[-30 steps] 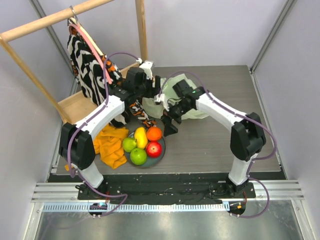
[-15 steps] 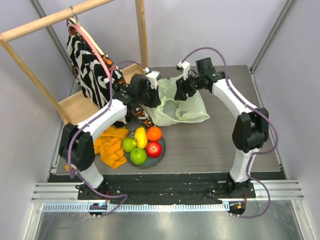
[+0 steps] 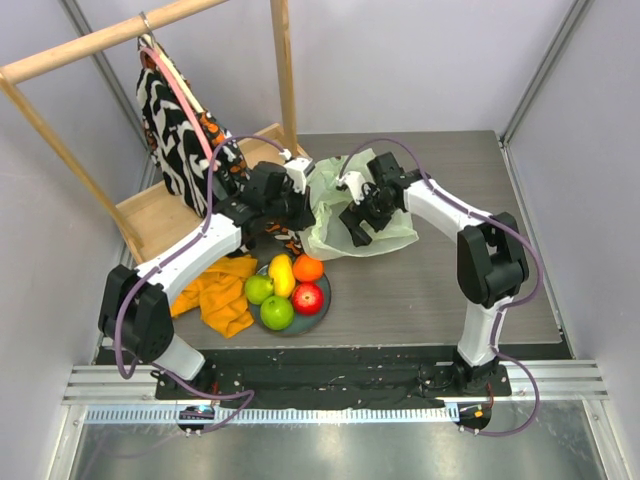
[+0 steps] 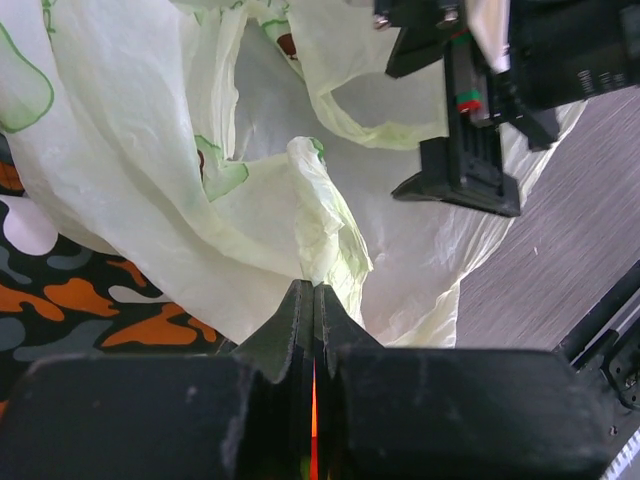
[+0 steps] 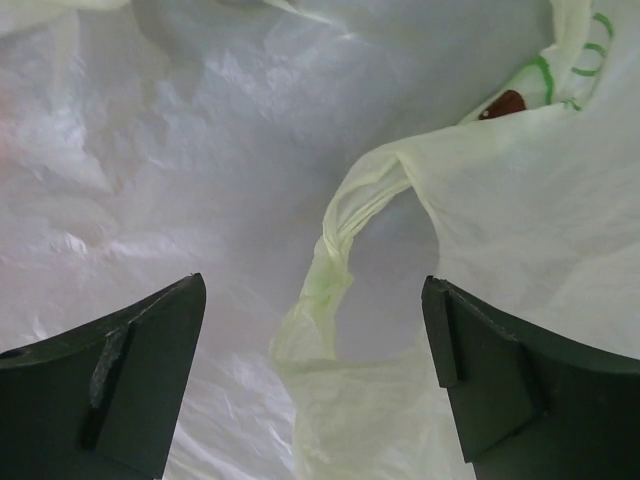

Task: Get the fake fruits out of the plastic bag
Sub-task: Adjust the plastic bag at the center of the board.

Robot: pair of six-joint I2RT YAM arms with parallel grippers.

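The pale-green plastic bag (image 3: 345, 215) lies crumpled at mid-table. My left gripper (image 4: 313, 287) is shut on a fold of the bag's left edge (image 4: 320, 215); in the top view it (image 3: 303, 203) sits at the bag's left side. My right gripper (image 5: 315, 290) hovers open just over the bag, a twisted handle loop (image 5: 335, 255) between its fingers without touching them. From above it (image 3: 360, 228) is over the bag's middle. Fake fruits lie on the grey-blue plate (image 3: 323, 308): a yellow mango (image 3: 281, 272), an orange (image 3: 308, 267), a red apple (image 3: 307, 297) and two green apples (image 3: 277, 312). No fruit shows inside the bag.
A wooden rack (image 3: 285, 60) with a black-and-white patterned cloth (image 3: 170, 125) stands at the back left on a wooden base (image 3: 155, 215). An orange cloth (image 3: 225, 290) lies left of the plate. Camouflage-patterned fabric (image 4: 80, 290) lies under the bag's left edge.
My right arm has swung from the bag's far edge down over its middle, and its jaws have stayed open. My left gripper has closed on the bag and has shifted slightly left.
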